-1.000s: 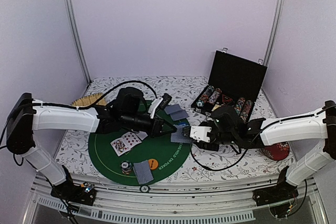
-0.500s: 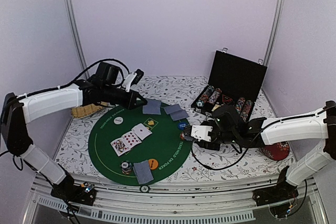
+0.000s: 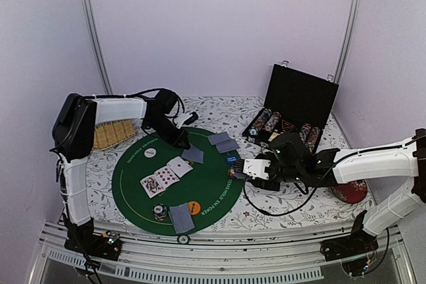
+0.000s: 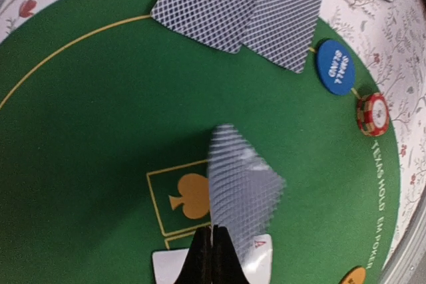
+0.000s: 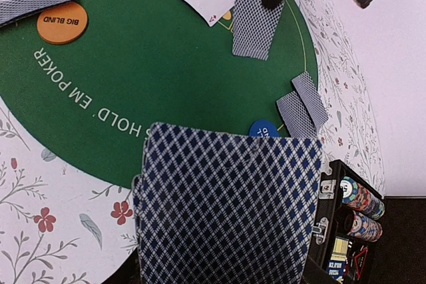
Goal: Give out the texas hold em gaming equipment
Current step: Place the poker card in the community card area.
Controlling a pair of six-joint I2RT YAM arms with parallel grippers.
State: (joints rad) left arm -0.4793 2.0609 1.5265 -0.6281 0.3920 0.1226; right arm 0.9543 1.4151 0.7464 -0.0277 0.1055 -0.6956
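Your left hand is pressed together over the green mat, tips at a blurred card; a grip on it cannot be confirmed. Your right hand pinches the deck at the mat's right edge. Face-up cards lie mid-mat.

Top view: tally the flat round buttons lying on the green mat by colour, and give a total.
Orange button: 1
Blue button: 1
White button: 1
Total: 3
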